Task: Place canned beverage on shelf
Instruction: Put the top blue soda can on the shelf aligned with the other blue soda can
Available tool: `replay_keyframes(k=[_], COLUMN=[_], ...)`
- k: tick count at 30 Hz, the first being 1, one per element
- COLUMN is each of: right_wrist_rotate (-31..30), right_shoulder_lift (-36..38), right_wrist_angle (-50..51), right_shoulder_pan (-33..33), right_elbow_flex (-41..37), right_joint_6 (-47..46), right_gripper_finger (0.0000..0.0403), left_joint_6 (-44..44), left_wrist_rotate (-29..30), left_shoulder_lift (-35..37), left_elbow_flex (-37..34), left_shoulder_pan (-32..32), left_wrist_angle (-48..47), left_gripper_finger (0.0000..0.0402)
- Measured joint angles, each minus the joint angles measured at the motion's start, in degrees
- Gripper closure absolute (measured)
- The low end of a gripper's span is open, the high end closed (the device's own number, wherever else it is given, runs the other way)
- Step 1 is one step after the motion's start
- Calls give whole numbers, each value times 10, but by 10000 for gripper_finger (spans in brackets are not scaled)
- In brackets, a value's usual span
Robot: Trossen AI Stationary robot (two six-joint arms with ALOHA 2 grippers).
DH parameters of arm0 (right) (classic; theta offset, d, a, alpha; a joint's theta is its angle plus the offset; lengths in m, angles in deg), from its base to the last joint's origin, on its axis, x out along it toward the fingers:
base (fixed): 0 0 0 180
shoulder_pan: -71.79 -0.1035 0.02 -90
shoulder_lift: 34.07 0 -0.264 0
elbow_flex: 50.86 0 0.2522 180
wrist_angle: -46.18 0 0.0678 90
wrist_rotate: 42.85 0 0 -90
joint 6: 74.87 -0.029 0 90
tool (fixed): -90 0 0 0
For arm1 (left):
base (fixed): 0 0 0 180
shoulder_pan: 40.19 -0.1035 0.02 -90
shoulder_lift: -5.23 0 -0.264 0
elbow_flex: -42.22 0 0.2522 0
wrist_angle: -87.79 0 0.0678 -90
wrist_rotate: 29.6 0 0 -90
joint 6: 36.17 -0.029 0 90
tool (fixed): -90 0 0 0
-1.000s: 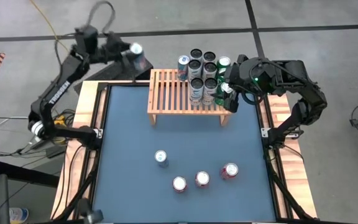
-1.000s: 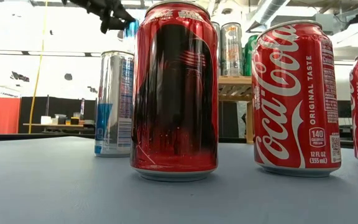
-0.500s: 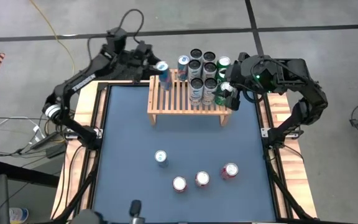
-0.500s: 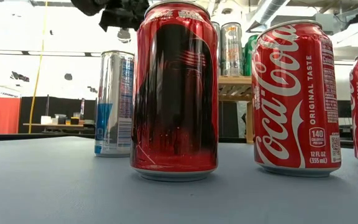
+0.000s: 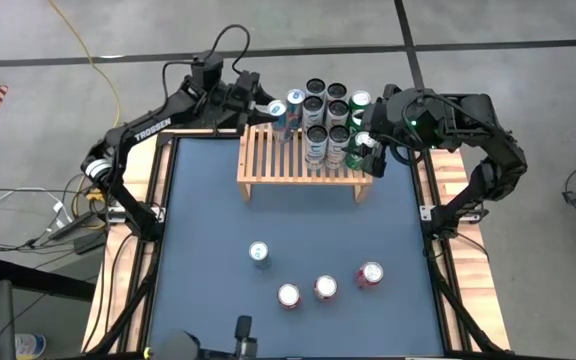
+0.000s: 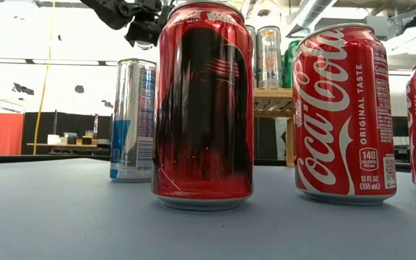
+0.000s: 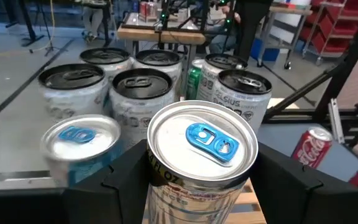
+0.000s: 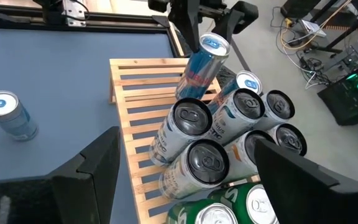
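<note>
Gripping can (image 5: 276, 113), left gripper (image 5: 260, 108) moved over shelf (image 5: 268, 160); right gripper (image 5: 368, 150) open.

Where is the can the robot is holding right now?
In the high view, the held can is in the left claw, over the shelf's back edge, just left of the blue-topped can in the cluster.

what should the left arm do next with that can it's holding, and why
Probably lower it straight down. The left gripper holds the blue-tab can above the shelf, beside the cluster of standing cans. Bare slats lie under it, so it looks placed to set down there, then open. The right gripper waits at the shelf's far end.
</note>
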Motion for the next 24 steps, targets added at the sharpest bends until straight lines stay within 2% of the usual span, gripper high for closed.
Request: replay_keyframes(k=[5,11,24], right_wrist_rotate=[0,0,0], right_shoulder_lift=[0,0,0], right_wrist_angle=[0,0,0], right_shoulder_pan=[0,0,0], right_elbow_flex=[0,0,0], right_joint_6=[4,6,15], right_gripper_finger=[88,88,88], left_joint_6=[-45,-69,-72], left_wrist_rotate=[36,10,28], left_shoulder_lift=[0,-9,-38], left_elbow_flex=[0,0,0], left_shoulder_pan=[16,26,31], left_wrist_angle=[-16,-16,-14], left_gripper_finger=[184,184,184])
